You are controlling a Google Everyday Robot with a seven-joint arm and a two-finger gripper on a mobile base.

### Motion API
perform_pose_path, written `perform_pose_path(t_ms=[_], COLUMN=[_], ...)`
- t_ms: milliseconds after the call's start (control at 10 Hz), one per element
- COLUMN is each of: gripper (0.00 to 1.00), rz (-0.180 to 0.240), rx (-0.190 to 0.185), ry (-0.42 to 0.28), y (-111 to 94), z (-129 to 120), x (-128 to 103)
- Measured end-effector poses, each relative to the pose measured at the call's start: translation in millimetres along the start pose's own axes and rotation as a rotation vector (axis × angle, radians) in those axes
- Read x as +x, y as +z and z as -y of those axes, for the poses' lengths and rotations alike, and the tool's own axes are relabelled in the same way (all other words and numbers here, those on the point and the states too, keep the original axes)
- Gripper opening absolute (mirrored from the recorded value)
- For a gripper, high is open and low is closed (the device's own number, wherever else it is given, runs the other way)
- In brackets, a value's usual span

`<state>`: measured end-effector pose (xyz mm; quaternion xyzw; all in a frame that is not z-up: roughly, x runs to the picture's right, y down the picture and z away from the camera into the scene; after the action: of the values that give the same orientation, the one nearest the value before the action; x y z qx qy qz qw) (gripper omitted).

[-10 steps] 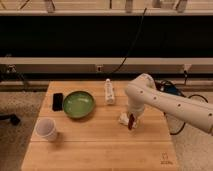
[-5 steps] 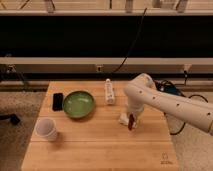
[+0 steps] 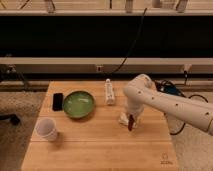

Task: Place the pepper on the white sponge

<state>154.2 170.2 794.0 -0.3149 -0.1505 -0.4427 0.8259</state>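
A pale wooden worktop (image 3: 100, 150) stands before a dark wall hung with cables, carrying a black phone (image 3: 58, 101), a green bowl (image 3: 79, 104) just beside it, a white cup (image 3: 46, 129) near the front left edge and a white bottle right of the bowl. From the right, the white arm (image 3: 170, 106) bends down so that the gripper (image 3: 131, 118) hangs low over the worktop's right half, clenched around the pepper (image 3: 131, 123), which points downward at the right edge of the white sponge (image 3: 123, 119); whether pepper and sponge touch cannot be told.
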Motion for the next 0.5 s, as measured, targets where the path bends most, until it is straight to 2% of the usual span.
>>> perform_pose_path(t_ms=[300, 500], gripper=[0.08, 0.02], rz=[-0.003, 0.0], rx=[-0.002, -0.004], ry=[-0.008, -0.018], y=[-0.1, 1.2], z=[-1.0, -0.5], x=[1.5, 0.4])
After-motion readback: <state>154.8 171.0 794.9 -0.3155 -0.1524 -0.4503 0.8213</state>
